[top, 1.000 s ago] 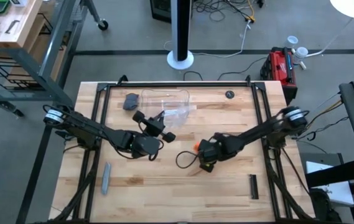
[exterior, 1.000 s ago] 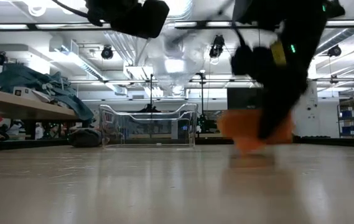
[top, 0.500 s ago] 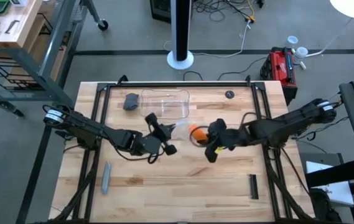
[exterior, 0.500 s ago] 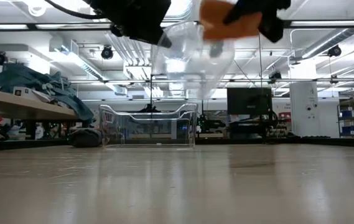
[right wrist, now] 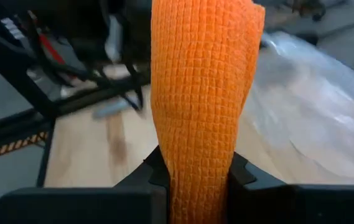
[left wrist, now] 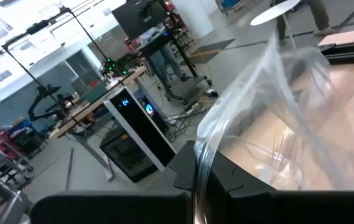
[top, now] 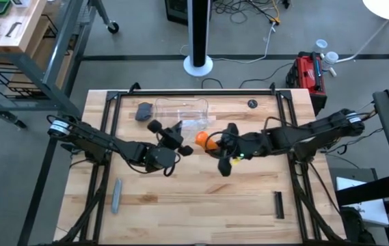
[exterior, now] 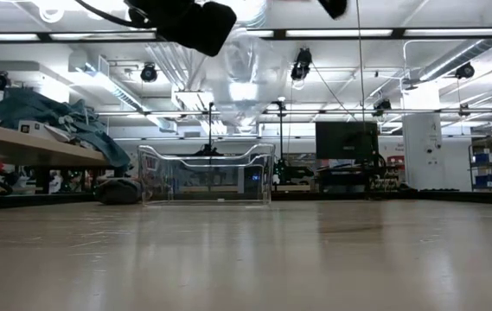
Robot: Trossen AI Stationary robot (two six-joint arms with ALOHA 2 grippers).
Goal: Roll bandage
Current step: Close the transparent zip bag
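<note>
The orange bandage point(top: 203, 139) is a bunched, rolled-up strip held in the air above the table's middle, with my right gripper point(top: 216, 144) shut on it. Just to its left, my left gripper point(top: 178, 137) is shut on the clear plastic wrapper point(top: 193, 126), also held in the air. In the low view the wrapper point(exterior: 247, 76) hangs below the left gripper point(exterior: 189, 19), well clear of the table. The right wrist view shows the wrapper point(right wrist: 316, 112) close beyond the bandage point(right wrist: 203, 81). My left gripper pinches an edge of the wrapper point(left wrist: 200, 177) between its two fingers, which point about level. The wrapper billows out beyond the fingertips, slack and clear of the table. My right gripper pinches the bandage's near end point(right wrist: 198, 171) between its two fingers, coming from the table's right, slanting slightly down. The bandage sticks out past the fingertips, lifted clear.
A clear plastic tray point(top: 180, 109) and a dark grey lump point(top: 143, 111) sit toward the far edge. A grey stick point(top: 116, 195) lies near the front left, a black bar point(top: 278, 205) near the front right, and a small dark disc point(top: 251, 104) at the far right.
My right gripper has lifted the bandage off the table, risen high and tipped from pointing steeply down toward level. It has carried the bandage toward the table's left, up to the wrapper. The wrapper stays held in the air.
</note>
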